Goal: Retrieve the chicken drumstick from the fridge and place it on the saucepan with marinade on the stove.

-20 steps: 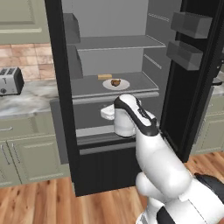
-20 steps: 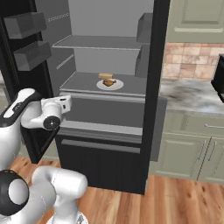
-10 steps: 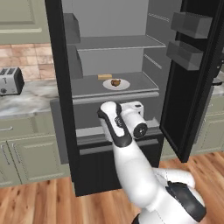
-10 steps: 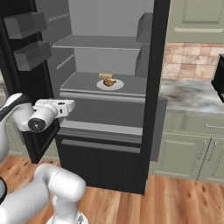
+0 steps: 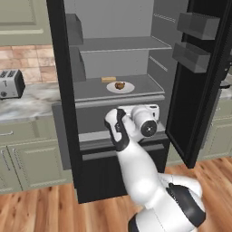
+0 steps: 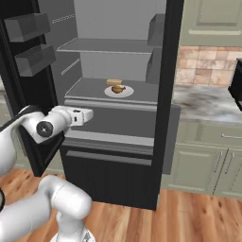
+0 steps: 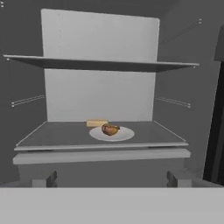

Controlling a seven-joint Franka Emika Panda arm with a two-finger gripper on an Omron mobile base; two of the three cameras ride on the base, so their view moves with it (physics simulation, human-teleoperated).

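Inside the tall black double-door fridge [image 5: 199, 90], on the pale grey middle shelf [image 7: 144, 135], the small golden-brown, lumpy chicken drumstick [image 7: 110, 129] sits on a round white plate [image 7: 124, 134], with a paler tan block-like piece [image 7: 96, 123] just behind the plate. The door stands open, so that part of the job looks done. The drumstick is untouched, and everything after it is left: reaching in, grasping it, carrying it out and setting it on the saucepan on the stove.

The white arm's two-finger gripper [image 7: 111, 179] is held level in front of the fridge, below the shelf edge and well short of the plate. In the hand view its two grey fingers [image 7: 45, 179] rise at the bottom far apart, with nothing between them (spread as wide as they go, by the look of it). In the left base view the gripper [image 5: 156, 108] points into the open compartment; from the right base view it [image 6: 87, 115] sits just outside the lower lip.

Counted: one drumstick, one plate, one tan block, two shelves visible in the hand view (the loaded one and a bare one above it), two dark door bins [image 5: 195, 41] on the open door, and one silver toaster [image 5: 10, 84] on the marbled grey bench [image 5: 27, 106] to the left of the fridge.
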